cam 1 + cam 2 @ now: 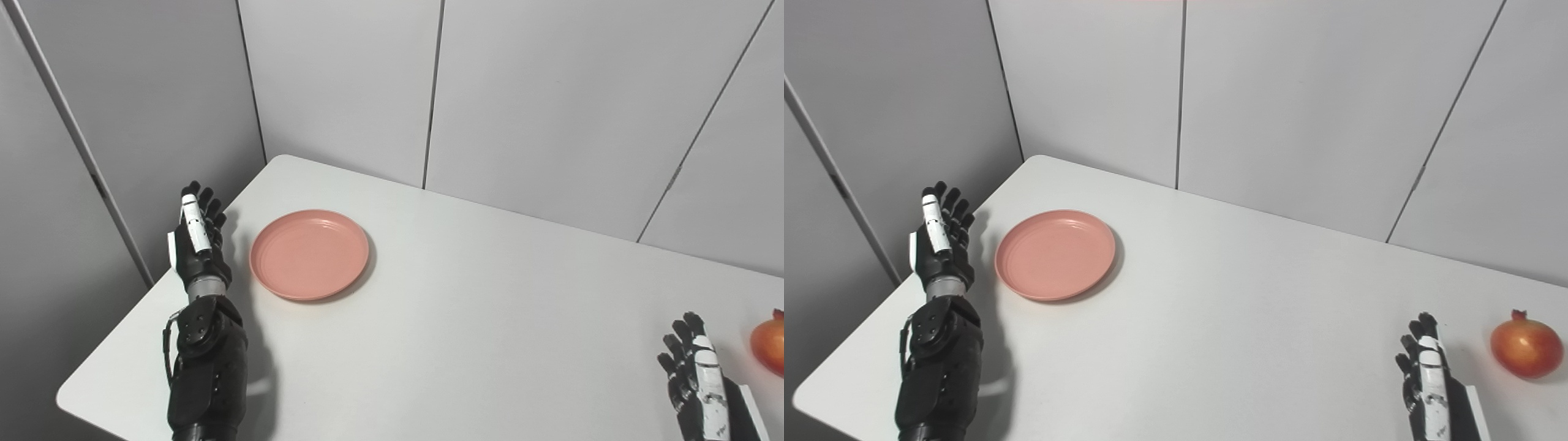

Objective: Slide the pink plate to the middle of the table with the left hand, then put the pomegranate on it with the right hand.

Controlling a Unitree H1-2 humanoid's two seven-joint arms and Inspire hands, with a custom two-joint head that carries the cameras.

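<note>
Two hands empty, fingers straight: left hand (938,242) just beside round smooth pink plate (1055,254); right hand (1427,373) well apart, near glossy pomegranate (1526,343).

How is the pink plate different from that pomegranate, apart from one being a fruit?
The pink plate is flat, wide and shallow; the pomegranate is round and stands taller, with a small crown on top. The plate is plain matte pink; the pomegranate is glossy orange-red. The plate lies on the table's left side beside the left hand; the pomegranate sits at the right near the right hand. Both rest on the table, untouched.
</note>
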